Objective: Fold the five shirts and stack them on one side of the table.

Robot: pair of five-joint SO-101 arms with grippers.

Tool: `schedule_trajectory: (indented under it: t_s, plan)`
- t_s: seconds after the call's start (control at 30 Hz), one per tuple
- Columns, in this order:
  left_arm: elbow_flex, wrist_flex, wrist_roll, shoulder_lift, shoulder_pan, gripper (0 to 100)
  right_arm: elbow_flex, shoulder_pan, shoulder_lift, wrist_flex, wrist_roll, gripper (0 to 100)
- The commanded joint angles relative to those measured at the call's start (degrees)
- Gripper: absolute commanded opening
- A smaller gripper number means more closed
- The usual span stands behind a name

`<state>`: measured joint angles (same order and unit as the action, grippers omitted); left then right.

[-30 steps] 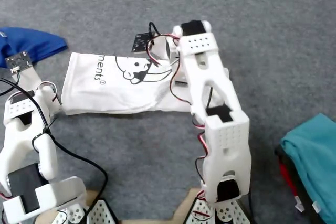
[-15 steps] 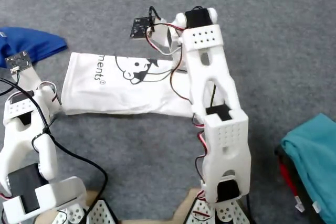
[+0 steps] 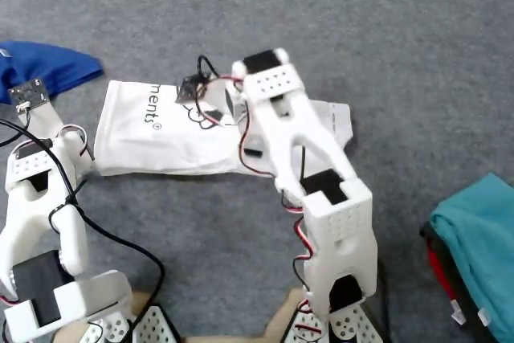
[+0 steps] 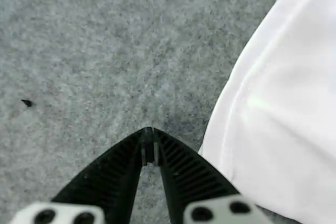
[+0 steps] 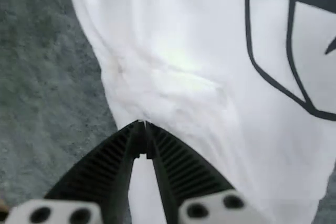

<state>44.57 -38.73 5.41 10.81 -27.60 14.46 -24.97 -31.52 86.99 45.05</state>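
Right arm moves over the white shirt [image 3: 152, 134] in the middle of the grey table [image 3: 401, 54].
The right gripper [image 5: 142, 129] is closed and empty over its puckered cloth; the left gripper [image 4: 148, 135], closed and empty, hangs just beside the shirt's edge.

soft, even light is falling from above across the table [image 3: 418, 54], keeping the grey cloth evenly lit, with no hard edges of shade. the right arm [image 3: 341, 222] is casting only a faint, diffuse shadow on the cloth beside it. the shirt [image 3: 152, 134] is glaring bright, its folds washing out. in the left wrist view the shirt is burning to near flat white, a hot spot glowing on it, while the left gripper [image 4: 148, 148] is throwing a soft dark patch on the table just past its tip. in the right wrist view a bright patch is bleaching the creases ahead of the right gripper [image 5: 142, 140]. the strip beyond the table's far edge is lying dark.
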Motion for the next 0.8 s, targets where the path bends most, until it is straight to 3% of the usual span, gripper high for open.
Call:
schedule_trajectory:
  t_s: [0.0, 0.17, 0.57, 0.77]
  plan:
    - [-1.23, 0.62, -0.18, 0.13, 0.26, 2, -2.51, -0.48, 2.77, -6.33, -1.23, 0.5]
    - [-1.23, 0.62, -0.18, 0.13, 0.35, 2, 0.22, -0.13, -0.57, -11.69, -1.05, 0.5]
    - [-1.23, 0.62, -0.18, 0.13, 0.44, 2, 6.64, -0.31, -3.74, -10.02, 0.62, 0.5]
    - [-1.41, 0.18, -0.18, 0.66, 0.0, 2, 12.53, -0.13, 1.27, 1.14, 0.53, 0.5]
